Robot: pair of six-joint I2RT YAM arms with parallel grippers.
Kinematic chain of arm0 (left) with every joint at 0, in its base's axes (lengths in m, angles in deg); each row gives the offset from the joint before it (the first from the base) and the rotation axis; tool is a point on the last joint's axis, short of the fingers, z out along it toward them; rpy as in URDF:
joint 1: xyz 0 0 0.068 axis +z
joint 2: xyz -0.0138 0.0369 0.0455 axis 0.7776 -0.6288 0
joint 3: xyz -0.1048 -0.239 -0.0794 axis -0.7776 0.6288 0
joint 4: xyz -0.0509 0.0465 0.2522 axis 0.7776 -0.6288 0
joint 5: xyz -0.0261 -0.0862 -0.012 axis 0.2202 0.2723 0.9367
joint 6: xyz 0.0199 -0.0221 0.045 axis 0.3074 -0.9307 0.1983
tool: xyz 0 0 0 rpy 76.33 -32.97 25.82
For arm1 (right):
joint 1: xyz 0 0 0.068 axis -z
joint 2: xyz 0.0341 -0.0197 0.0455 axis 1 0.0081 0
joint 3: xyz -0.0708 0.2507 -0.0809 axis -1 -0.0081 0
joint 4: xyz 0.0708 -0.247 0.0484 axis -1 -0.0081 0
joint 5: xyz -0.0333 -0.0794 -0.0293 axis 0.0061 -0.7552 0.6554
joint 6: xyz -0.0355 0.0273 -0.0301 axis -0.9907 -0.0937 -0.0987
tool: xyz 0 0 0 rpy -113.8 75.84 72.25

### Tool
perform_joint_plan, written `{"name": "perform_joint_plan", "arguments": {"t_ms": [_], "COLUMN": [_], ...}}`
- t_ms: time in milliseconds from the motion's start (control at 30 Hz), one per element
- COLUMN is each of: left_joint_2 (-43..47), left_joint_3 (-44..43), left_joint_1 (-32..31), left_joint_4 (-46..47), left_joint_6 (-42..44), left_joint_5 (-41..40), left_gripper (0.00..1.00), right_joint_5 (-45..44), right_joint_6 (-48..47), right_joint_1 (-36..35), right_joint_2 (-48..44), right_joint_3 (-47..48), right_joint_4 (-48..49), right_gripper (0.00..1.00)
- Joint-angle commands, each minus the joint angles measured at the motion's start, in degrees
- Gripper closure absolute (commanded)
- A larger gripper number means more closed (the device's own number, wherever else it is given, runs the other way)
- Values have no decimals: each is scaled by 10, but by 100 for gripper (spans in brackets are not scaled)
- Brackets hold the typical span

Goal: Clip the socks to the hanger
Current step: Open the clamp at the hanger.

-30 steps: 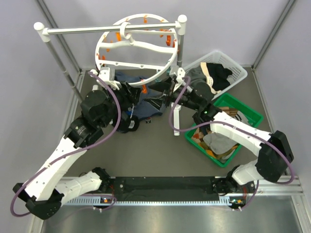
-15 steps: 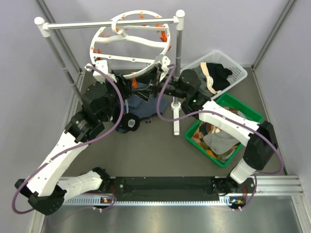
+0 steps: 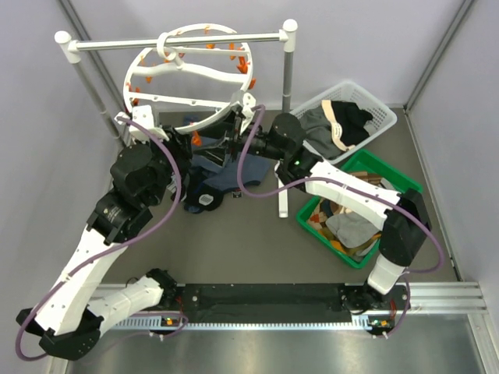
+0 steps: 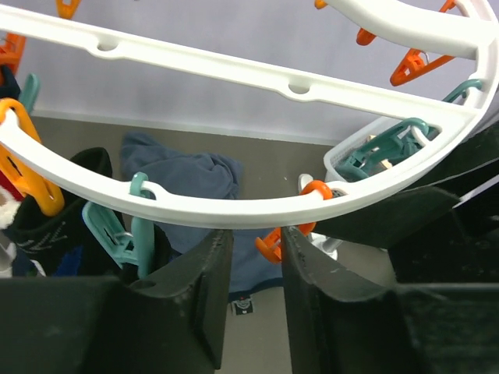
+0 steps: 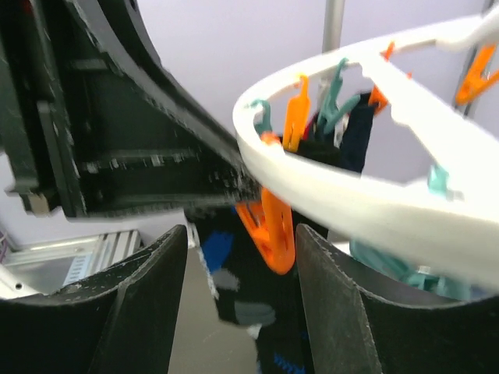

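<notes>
The round white hanger hangs by its hook on the rack bar. My left gripper sits just under its near rim. The jaws stand a narrow gap apart with nothing between them. An orange clip shows beyond the gap. My right gripper is open. Its fingers stand on either side of an orange clip under the rim, with a dark sock with blue and grey marks behind it. Another dark sock hangs at the left. One dark sock lies on the table.
The white straight-bar rack spans the back, with a post foot near the middle. A blue-grey garment lies under the hanger. A white basket and a green bin with clothes stand at the right.
The hanger has slid left along the bar. Both grippers have moved left and further back with it, staying at its near rim.
</notes>
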Motion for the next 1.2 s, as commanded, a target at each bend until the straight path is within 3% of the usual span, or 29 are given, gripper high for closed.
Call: {"name": "perform_joint_plan", "arguments": {"t_ms": [0,233,500,767,1033,1167], "left_joint_2": [16,25,23,18,16,15], "left_joint_3": [11,4,-10,-14,-21,-20], "left_joint_1": [4,4,4,4,4,4], "left_joint_4": [39,31,30,29,22,17], "left_joint_6": [-13,-29,-45,-54,-57,-55], "left_joint_5": [15,33,32,43,57,56], "left_gripper": [69,82,83,83,82,82], "right_joint_5": [-19,-36,2,46,82,92], "right_joint_6": [21,45,86,108,135,136], "right_joint_1": [-3,-4,9,14,20,21], "right_joint_2": [-38,-35,18,69,88,79], "right_joint_3": [-49,-95,-67,-17,7,-1], "right_joint_4": [68,144,226,244,272,271], "right_gripper": [43,42,41,42,58,81]}}
